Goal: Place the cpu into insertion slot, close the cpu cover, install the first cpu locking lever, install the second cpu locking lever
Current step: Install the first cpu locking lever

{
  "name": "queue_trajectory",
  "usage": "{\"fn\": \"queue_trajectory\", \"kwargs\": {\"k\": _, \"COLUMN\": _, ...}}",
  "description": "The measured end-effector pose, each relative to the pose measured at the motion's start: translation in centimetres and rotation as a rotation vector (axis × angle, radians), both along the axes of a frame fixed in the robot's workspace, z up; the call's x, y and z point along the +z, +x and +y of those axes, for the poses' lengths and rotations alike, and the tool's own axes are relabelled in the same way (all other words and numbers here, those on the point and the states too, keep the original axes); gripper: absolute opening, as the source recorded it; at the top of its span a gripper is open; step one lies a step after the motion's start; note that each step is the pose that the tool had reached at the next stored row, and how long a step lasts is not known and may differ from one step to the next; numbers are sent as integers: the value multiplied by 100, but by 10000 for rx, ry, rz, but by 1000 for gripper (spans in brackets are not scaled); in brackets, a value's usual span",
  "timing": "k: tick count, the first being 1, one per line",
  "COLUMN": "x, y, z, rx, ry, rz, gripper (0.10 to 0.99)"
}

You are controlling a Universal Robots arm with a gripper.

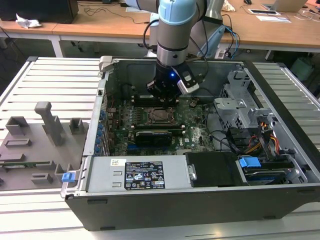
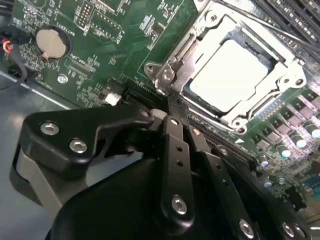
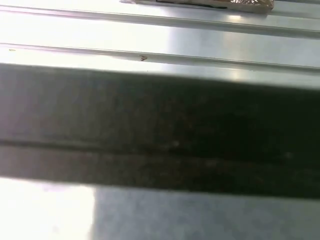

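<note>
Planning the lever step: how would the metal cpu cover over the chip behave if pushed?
The cpu cover looks like thin stamped metal, so probably stiff but bendable. It lies flat around the cpu, so likely it won't slide.

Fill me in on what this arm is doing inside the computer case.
The arm's gripper is lowered into the open computer case, right beside the motherboard's socket. The cpu already sits in the socket, and the cpu cover lies closed around it. The gripper's closed fingers point at the socket's corner, holding nothing.
</note>
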State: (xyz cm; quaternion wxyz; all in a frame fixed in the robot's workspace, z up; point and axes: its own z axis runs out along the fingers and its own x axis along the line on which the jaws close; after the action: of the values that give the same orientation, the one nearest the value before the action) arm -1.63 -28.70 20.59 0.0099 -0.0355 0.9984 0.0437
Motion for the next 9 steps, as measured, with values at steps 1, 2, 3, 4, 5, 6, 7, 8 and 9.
{"fn": "queue_trajectory", "kwargs": {"k": 1, "x": 23, "y": 0, "z": 0, "rx": 0, "ry": -1, "rz": 1, "gripper": 106}}
{"fn": "queue_trajectory", "kwargs": {"k": 2, "x": 53, "y": 0, "z": 0, "rx": 0, "ry": 1, "rz": 0, "gripper": 106}}
{"fn": "queue_trajectory", "kwargs": {"k": 3, "x": 57, "y": 0, "z": 0, "rx": 0, "ry": 1, "rz": 0, "gripper": 106}}
{"fn": "queue_trajectory", "kwargs": {"k": 4, "x": 57, "y": 1, "z": -3, "rx": 2, "ry": 1, "rz": 0, "gripper": 106}}
{"fn": "queue_trajectory", "kwargs": {"k": 5, "x": 58, "y": 0, "z": -12, "rx": 1, "ry": 0, "rz": 1, "gripper": 106}}
{"fn": "queue_trajectory", "kwargs": {"k": 6, "x": 57, "y": 0, "z": -23, "rx": 1, "ry": 1, "rz": 0, "gripper": 106}}
{"fn": "queue_trajectory", "kwargs": {"k": 7, "x": 57, "y": 0, "z": -28, "rx": 0, "ry": 0, "rz": 0, "gripper": 106}}
{"fn": "queue_trajectory", "kwargs": {"k": 8, "x": 57, "y": 0, "z": -33, "rx": 0, "ry": 0, "rz": 1, "gripper": 106}}
{"fn": "queue_trajectory", "kwargs": {"k": 9, "x": 57, "y": 0, "z": -40, "rx": 0, "ry": 1, "rz": 1, "gripper": 106}}
